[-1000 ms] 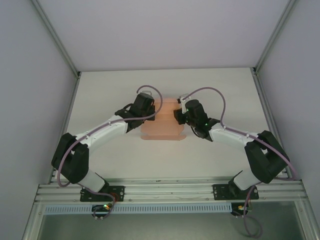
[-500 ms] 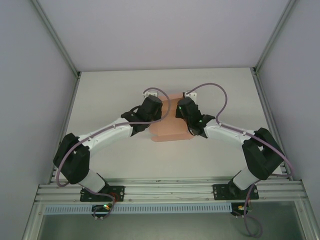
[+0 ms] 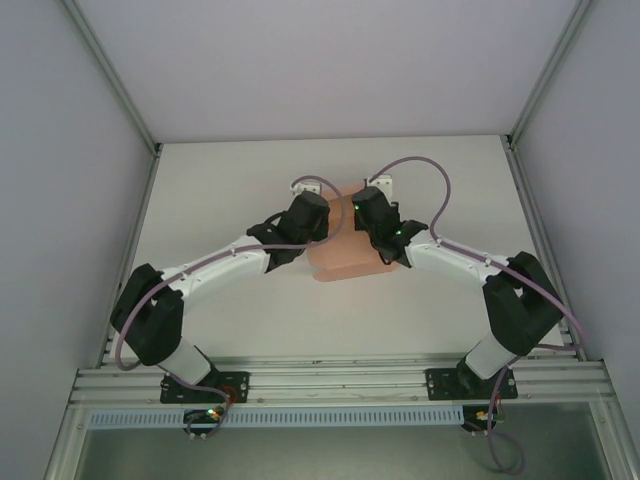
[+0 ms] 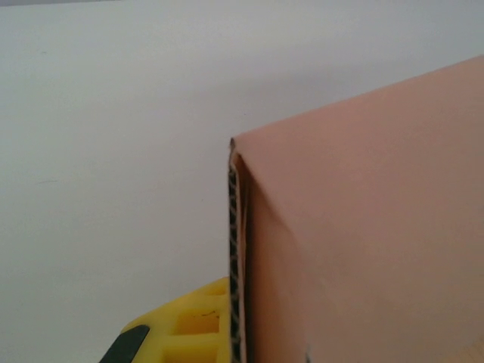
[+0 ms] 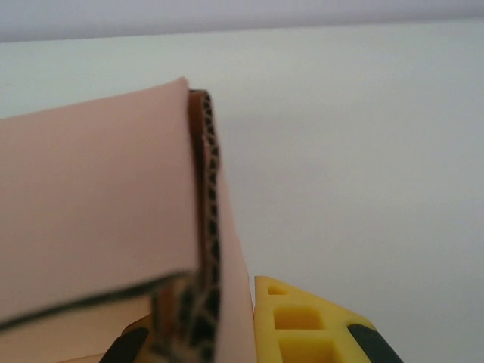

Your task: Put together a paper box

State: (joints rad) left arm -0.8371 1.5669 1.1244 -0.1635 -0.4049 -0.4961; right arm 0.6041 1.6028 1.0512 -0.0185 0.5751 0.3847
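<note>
Left gripper (image 3: 314,217) and right gripper (image 3: 371,217) each clamp opposite walls of the paper box (image 3: 345,264), so I fear uneven pushing from the 2 arms buckles it.

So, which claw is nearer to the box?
Neither: both grip the box. The left claw clamps its left side, the right claw its right side.
</note>
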